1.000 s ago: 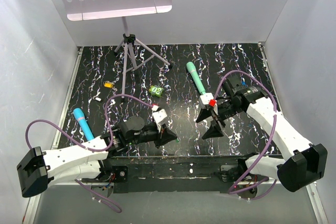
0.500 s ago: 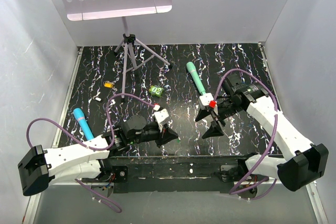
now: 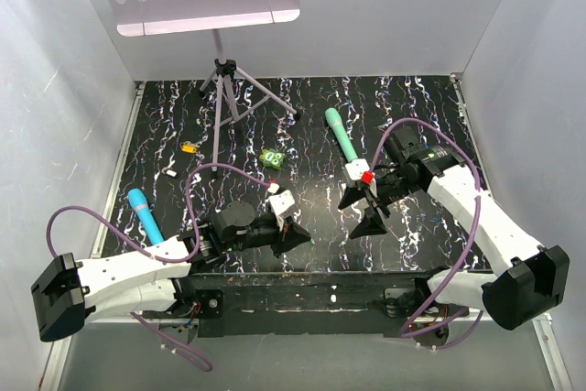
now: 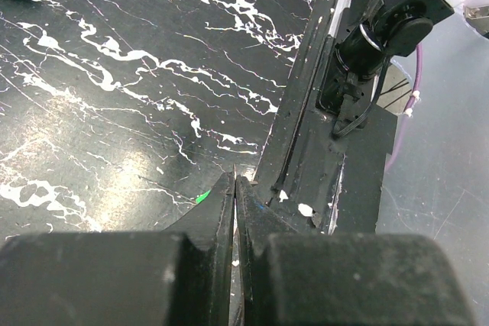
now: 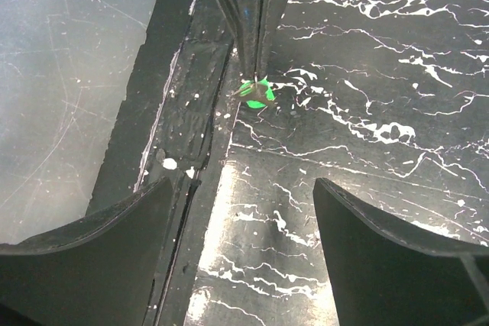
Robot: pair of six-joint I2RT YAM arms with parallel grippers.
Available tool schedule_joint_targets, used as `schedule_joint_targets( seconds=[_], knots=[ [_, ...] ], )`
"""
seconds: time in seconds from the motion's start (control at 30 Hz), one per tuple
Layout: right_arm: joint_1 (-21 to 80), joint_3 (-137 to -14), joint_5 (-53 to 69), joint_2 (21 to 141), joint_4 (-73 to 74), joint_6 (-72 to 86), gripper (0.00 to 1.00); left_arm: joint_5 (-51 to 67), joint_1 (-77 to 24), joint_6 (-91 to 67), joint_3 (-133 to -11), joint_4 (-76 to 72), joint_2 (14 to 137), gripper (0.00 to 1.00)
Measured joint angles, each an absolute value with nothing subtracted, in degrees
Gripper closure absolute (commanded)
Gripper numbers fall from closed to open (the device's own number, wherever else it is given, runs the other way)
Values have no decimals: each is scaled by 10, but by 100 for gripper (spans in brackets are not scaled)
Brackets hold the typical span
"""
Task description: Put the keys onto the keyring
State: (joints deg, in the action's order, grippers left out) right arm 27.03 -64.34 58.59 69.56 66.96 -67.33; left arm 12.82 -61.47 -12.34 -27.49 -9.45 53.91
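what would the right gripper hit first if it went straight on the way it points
Probably the light green key at the shut left gripper's tips, straight ahead of the open right gripper; the way between looks free, though depth is unclear.

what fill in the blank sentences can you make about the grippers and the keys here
1. The left gripper is ___, with the light green key at its tips.
2. The right gripper stands ___ and holds nothing.
3. The yellow-orange key lies on the table on the ___ arm's side.
4. The teal stick lies closest to the ___ arm.

Missing words: shut; open; left; right
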Motion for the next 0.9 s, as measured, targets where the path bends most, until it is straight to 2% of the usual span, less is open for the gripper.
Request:
schedule_joint_targets(
  seconds=[0.33,0.9],
  knots=[
    [296,-648,619,718,641,-656,33,129,-618,-107,-275,-115,539,100],
    [355,-657,635,749,577,-602,48,131,-627,-106,-266,-171,539,100]
  ],
)
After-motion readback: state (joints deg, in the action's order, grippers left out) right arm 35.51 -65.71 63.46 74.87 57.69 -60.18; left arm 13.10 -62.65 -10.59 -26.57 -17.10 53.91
